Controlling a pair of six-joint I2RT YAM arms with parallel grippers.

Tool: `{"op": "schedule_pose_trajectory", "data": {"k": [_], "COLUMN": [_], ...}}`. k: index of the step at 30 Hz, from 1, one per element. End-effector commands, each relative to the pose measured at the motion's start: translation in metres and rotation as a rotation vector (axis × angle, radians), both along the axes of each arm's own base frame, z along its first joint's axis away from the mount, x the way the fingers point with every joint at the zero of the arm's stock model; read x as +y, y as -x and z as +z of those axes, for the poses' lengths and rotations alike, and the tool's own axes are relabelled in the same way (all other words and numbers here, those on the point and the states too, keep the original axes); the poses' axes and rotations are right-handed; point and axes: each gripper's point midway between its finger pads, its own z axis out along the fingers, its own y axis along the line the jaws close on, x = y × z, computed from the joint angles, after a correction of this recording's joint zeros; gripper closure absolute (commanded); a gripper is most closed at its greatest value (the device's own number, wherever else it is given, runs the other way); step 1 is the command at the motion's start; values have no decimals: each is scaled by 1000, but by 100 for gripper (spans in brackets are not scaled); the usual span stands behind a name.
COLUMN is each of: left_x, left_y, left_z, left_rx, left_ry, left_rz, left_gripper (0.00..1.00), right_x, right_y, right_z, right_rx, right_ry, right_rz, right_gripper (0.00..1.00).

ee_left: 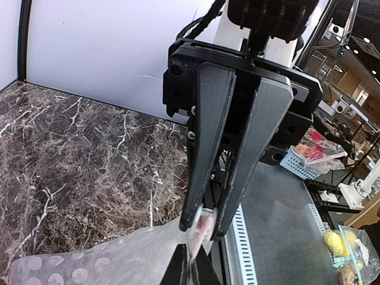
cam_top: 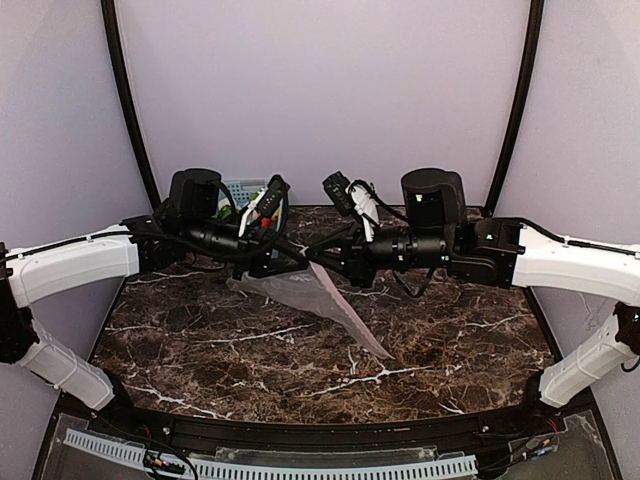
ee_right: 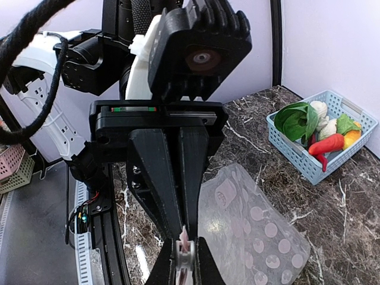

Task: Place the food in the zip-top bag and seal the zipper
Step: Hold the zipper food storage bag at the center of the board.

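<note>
**Zipper [ee_right: 183, 240] pinched by left end effector [ee_left: 202, 228] and right end effector [ee_right: 185, 255]**

Closest in the left wrist view, two dark fingers meet at lower centre, clamped together on a pinkish bit of the zipper edge. Dotted clear plastic of the zip-top bag [ee_left: 107, 261] spreads away toward the lower left corner. At the bottom centre of the right wrist view, the other pair of fingers is likewise closed on the pink strip, and the bag runs off to the lower right over the dark marble tabletop [cam_top: 300, 360].

From above, the bag hangs at mid-frame between the two fingertips and sags toward the lower right. Whether its low corner touches the tabletop cannot be told.

Farther back, at the upper right of the right wrist view, the light-blue basket [ee_right: 300, 166] stands on the tabletop, well apart from the bag. The food lies inside it: a green leafy piece [ee_right: 297, 119], white pieces [ee_right: 320, 110], a long red-orange piece [ee_right: 326, 145] and a yellow-orange piece [ee_right: 351, 138].
</note>
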Motion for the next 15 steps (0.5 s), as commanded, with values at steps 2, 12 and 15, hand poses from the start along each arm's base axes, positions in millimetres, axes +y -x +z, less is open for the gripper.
{"op": "schedule_pose_trajectory", "data": {"k": [2, 12, 15], "left_x": [0, 3, 4], "left_y": [5, 3, 3], "left_z": [-1, 2, 5], "left_rx": [1, -28, -40], "left_ry": [10, 8, 11], "left_rz": [-22, 4, 12], "left_gripper": [99, 99, 99], "right_x": [4, 3, 1], "right_y": [2, 1, 1], "right_z": [5, -1, -2], "right_rx": [-6, 0, 2], "right_ry": [-20, -8, -5], "right_rz": [9, 2, -4], "right_gripper": [100, 100, 100]}}
